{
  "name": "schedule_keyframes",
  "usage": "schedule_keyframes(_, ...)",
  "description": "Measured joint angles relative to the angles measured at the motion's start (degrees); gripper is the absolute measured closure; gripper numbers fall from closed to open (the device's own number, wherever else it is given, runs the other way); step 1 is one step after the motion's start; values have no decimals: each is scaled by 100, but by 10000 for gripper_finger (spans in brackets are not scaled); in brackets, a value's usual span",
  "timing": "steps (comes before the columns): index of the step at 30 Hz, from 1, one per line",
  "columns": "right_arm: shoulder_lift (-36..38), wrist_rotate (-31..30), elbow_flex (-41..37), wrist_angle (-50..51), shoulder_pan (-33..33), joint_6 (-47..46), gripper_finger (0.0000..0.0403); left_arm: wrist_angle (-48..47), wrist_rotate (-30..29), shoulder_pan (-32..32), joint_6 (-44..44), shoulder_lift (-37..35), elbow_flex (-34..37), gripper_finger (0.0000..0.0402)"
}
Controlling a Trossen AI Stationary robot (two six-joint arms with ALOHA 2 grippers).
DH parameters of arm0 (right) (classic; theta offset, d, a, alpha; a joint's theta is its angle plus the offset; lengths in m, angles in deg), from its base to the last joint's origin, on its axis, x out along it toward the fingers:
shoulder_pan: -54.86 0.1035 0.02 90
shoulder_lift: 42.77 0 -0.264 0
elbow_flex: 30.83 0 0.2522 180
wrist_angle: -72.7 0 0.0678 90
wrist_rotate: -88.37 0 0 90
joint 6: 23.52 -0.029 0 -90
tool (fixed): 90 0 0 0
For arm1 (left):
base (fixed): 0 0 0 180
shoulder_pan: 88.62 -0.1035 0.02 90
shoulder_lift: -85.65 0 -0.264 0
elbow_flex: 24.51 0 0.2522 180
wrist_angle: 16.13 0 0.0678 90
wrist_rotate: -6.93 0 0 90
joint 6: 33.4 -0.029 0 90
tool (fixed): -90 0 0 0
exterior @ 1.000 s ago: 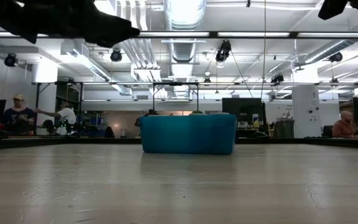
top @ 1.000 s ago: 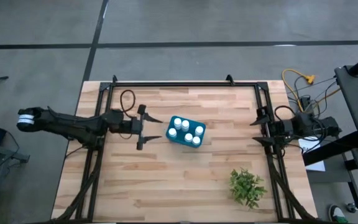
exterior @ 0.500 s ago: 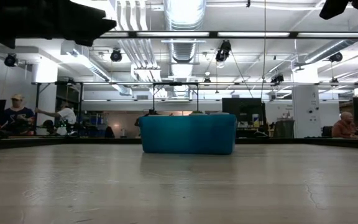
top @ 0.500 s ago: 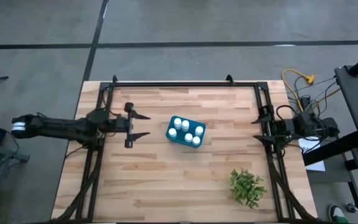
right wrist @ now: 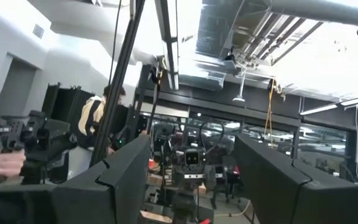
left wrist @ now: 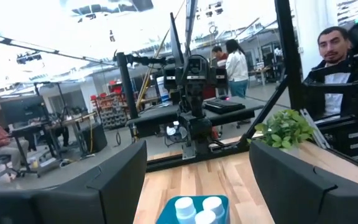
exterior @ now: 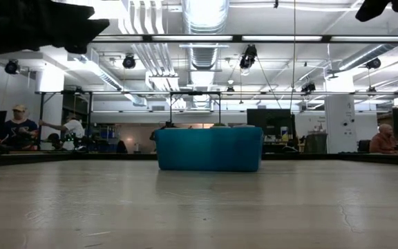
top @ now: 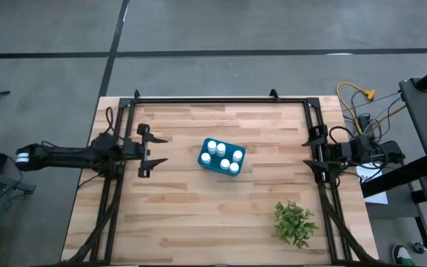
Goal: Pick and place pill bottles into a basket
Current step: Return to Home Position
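Note:
The teal basket [top: 202, 159] sits on the wooden table a little behind its middle and shows in the low view as a blue box [exterior: 209, 149]. Several white pill bottles [top: 221, 150] stand upright inside it, caps up [left wrist: 185, 204]. My left gripper [top: 156, 150] hangs open to the left of the basket, well clear of it and pointing at it, with nothing between its fingers. My right gripper [top: 308, 153] waits open at the table's right edge, also empty.
A small green plant [top: 295, 222] stands near the table's front right corner. Black frame rails [top: 213, 99] run along the far edge and both sides. Cables [top: 358, 100] lie off the table at the right. People sit in the room behind the table.
My left gripper has drawn back from the basket toward the table's left edge, still open and empty. The basket and the bottles have not moved.

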Motion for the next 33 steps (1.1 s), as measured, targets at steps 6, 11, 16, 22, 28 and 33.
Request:
schedule_keyframes(6, -1, -3, -160, -399, 0, -63, 177, -247, 33, -2, 148, -714, 214, 135)
schedule_keyframes(11, 0, -197, -666, -1601, -4, 129, 177, -759, 34, -2, 144, -1279, 212, 135)
schedule_keyframes(16, 0, -279, -791, -1790, -2, 234, 177, -1424, 34, -2, 144, -1866, 214, 135)
schedule_keyframes(22, 0, -272, -791, -1489, -4, 147, 177, -1843, 41, 0, 134, -2137, 238, 135)
schedule_keyframes(28, -2, -281, -789, -698, -14, -112, 177, -2078, 45, -2, 124, -2137, 268, 135)
schedule_keyframes(33, -8, -430, -789, -256, -14, -147, 177, -2592, -39, 0, 105, -2121, 271, 135)
